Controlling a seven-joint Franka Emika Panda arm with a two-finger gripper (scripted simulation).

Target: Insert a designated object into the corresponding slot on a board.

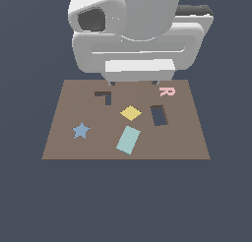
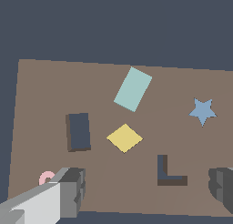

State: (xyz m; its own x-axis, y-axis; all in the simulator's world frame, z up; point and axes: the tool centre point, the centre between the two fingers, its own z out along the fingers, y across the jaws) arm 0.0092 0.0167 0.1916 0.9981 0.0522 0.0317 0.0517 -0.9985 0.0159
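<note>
The pale teal rectangle [image 1: 128, 140] lies flat and tilted on the brown board [image 1: 182, 142], near its front edge; it also shows in the wrist view [image 2: 132, 89]. The dark rectangular slot [image 1: 158, 115] is cut into the board toward the exterior view's right of the rectangle, and shows in the wrist view [image 2: 79, 131]. My gripper [image 1: 133, 82] hangs above the board's far edge, well apart from the rectangle. It is open and empty. Both fingers [image 2: 73, 191] show in the wrist view, spread wide, with the gripper [image 2: 148, 189] midway between them.
A yellow diamond [image 1: 131, 113] lies mid-board. A blue star [image 1: 80, 131] lies at the exterior view's left. A dark L-shaped cutout [image 1: 104, 96] and a pink letter R [image 1: 167, 92] are near the far edge. The board [image 2: 41, 95] fills most of the wrist view.
</note>
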